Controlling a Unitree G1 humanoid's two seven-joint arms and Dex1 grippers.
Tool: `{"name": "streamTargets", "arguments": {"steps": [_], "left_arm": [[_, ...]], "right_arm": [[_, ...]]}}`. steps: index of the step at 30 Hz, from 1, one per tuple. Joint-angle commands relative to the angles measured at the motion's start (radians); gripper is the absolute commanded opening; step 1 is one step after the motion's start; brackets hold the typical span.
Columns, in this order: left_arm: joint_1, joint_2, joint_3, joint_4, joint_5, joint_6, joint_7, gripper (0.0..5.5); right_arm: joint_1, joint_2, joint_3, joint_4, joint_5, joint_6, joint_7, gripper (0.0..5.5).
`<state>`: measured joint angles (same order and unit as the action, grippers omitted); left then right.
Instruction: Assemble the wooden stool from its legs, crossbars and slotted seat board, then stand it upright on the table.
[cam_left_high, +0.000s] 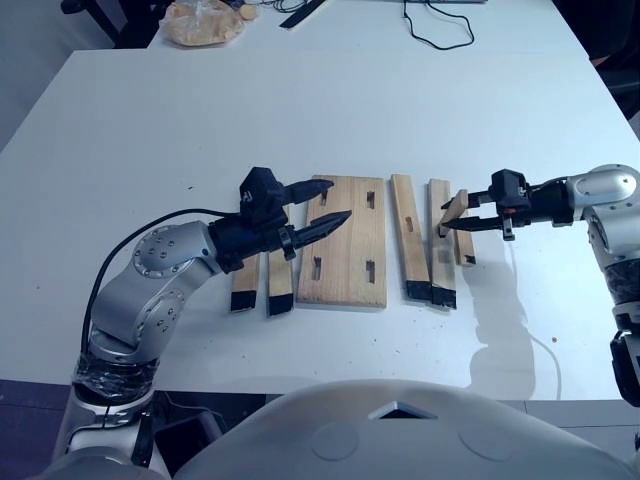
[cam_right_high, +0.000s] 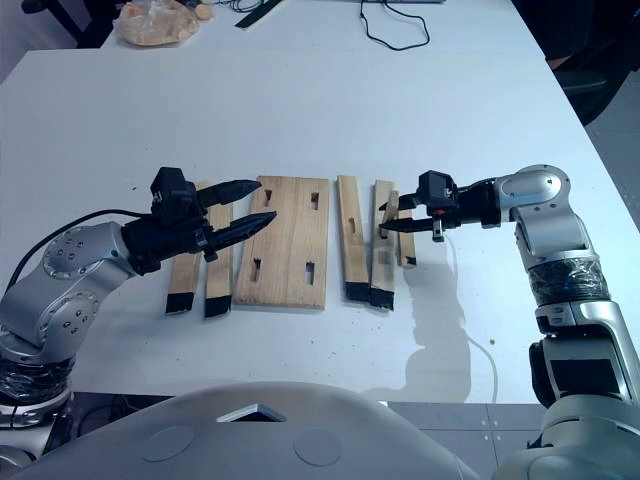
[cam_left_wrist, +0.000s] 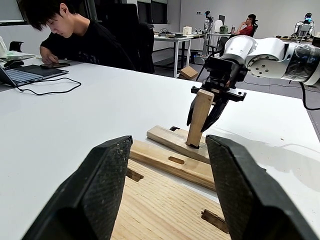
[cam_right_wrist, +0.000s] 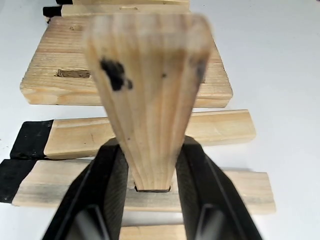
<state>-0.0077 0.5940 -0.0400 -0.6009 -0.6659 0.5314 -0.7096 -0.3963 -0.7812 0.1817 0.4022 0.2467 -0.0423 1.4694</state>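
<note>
Wooden crossbar (cam_right_wrist: 147, 90) is standing slightly tilted, pinched in my right gripper (cam_left_high: 462, 215), its lower end meeting the slot of a leg (cam_right_wrist: 225, 192) right of the seat board (cam_left_high: 345, 245). I am judging it needs pressing straight down (no twisting). My left gripper (cam_left_high: 338, 200) is hovering open, empty.

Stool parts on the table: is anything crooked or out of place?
Only one: a short crossbar stands tilted on a flat plank, pinched by the right gripper. The rest lie flat.
</note>
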Motion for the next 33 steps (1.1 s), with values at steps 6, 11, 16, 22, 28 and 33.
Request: {"name": "streamTargets", "arguments": {"steps": [6,11,16,22,28,33], "left_arm": [[0.012,0.024,-0.003,-0.017,0.004,0.015,-0.022,2.72],[0.022,0.025,-0.004,-0.025,0.008,0.013,-0.016,2.72],[0.034,0.025,-0.009,-0.024,0.016,0.013,-0.008,2.72],[0.039,0.025,-0.013,-0.024,0.024,0.009,-0.003,2.72],[0.053,0.020,-0.006,-0.022,0.037,-0.003,-0.004,2.72],[0.073,0.023,-0.018,-0.029,0.057,-0.019,-0.016,2.72]], "right_arm": [[0.092,0.035,0.115,0.241,-0.138,-0.048,-0.016,1.28],[0.087,0.045,0.099,0.219,-0.129,-0.065,-0.062,1.65],[0.069,0.074,0.067,0.190,-0.101,-0.040,-0.099,2.36],[0.053,0.069,0.012,0.104,-0.042,0.021,-0.097,2.67],[0.066,-0.005,-0.123,-0.208,0.103,0.197,-0.090,2.67],[0.060,-0.055,-0.220,-0.457,0.238,0.359,-0.118,2.67]]}}
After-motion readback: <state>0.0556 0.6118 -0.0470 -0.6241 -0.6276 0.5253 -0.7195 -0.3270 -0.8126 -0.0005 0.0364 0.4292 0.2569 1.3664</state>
